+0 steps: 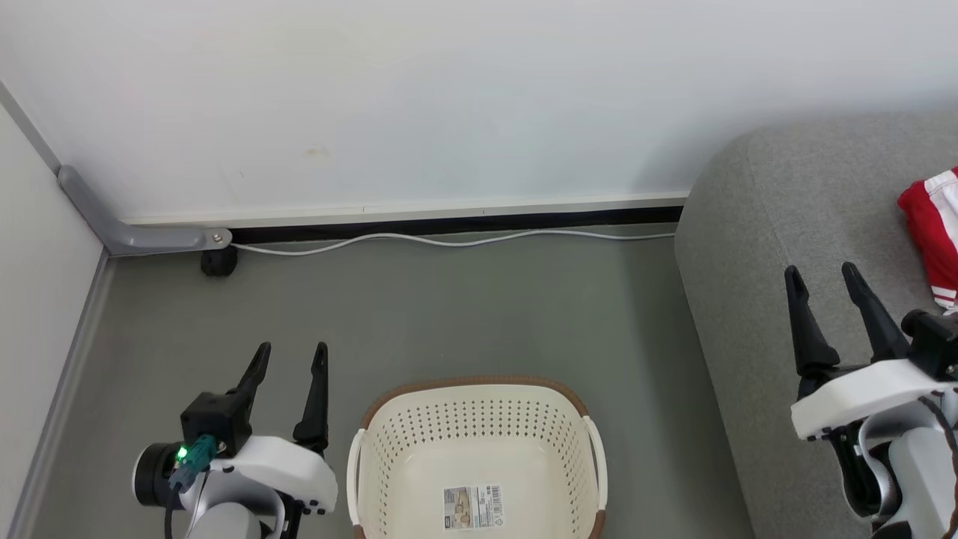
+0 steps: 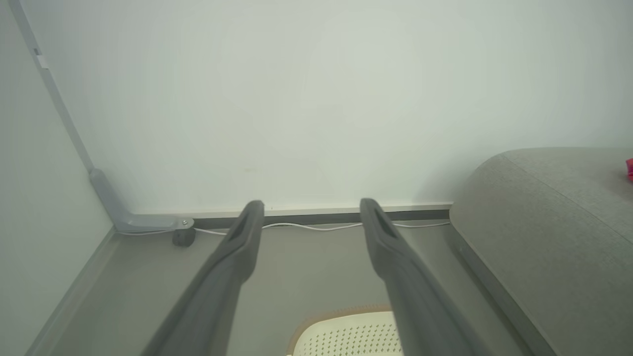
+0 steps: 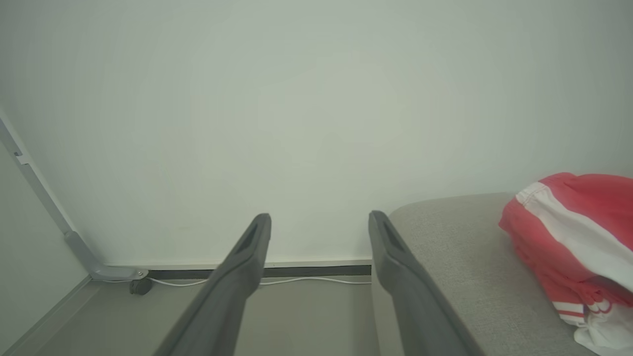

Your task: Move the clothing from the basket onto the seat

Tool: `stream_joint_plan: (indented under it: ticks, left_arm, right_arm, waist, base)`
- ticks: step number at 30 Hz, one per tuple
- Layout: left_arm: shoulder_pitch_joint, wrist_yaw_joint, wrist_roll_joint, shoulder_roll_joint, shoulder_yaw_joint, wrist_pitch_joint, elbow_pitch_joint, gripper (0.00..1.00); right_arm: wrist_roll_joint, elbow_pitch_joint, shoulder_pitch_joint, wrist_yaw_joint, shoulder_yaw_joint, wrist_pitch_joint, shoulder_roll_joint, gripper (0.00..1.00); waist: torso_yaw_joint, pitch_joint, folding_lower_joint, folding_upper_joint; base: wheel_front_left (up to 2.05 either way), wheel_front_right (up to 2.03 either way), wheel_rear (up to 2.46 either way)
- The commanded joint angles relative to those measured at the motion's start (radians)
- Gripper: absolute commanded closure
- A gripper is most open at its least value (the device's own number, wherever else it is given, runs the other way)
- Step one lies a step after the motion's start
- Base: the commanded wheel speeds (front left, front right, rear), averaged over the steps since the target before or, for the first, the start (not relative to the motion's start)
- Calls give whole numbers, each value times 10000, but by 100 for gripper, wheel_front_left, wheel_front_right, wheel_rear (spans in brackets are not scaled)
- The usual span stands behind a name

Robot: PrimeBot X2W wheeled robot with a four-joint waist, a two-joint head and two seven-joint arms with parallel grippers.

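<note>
The red clothing (image 1: 932,233) with white stripes lies bunched on the grey seat (image 1: 786,224) at the far right; the right wrist view has the clothing (image 3: 573,242) on the seat (image 3: 460,267) to the right of my fingers. The cream basket (image 1: 477,397) stands on the floor at bottom centre, holding only a paper label (image 1: 471,507). My left gripper (image 1: 291,355) is open just left of the basket, nothing between its fingers. My right gripper (image 1: 821,275) is open over the seat's left part, left of the clothing and apart from it.
A white wall runs across the back with a dark skirting strip. A white cable (image 1: 449,241) lies along its foot, ending at a black caster wheel and a grey frame leg in the left corner. Grey floor (image 1: 449,314) stretches between wall and basket.
</note>
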Motion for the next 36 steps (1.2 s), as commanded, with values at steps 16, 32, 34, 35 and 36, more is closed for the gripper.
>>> stream_joint_plan:
  ticks: [16,32,34,35,36]
  left_arm:
    - [1422,181,582,-12,1319,-61,-918,0]
    - [1953,221,399,-61,1287,-61,-1112,0]
    - [1983,243,339,-62,1269,-61,-1167,0]
    - [1995,255,307,-62,1273,-61,-1186,0]
    - [2003,261,279,-62,1283,-61,-1192,0]
  right_arm:
    - [-675,-1192,1939,12,47,-59,580,0]
    - [-1147,-885,2343,12,-178,-59,887,0]
    - [-1173,-887,2350,12,-188,-59,914,0]
    - [-1184,-890,2343,12,-188,-59,928,0]
    - [-1194,-892,2332,12,-190,-59,944,0]
  waist:
    - [-177,-709,0,0]
    - [-155,-734,0,0]
    - [-168,-725,0,0]
    - [-178,-721,0,0]
    - [-189,-716,0,0]
  base:
    - [0,0,0]
    - [0,0,0]
    - [0,0,0]
    - [0,0,0]
    - [0,0,0]
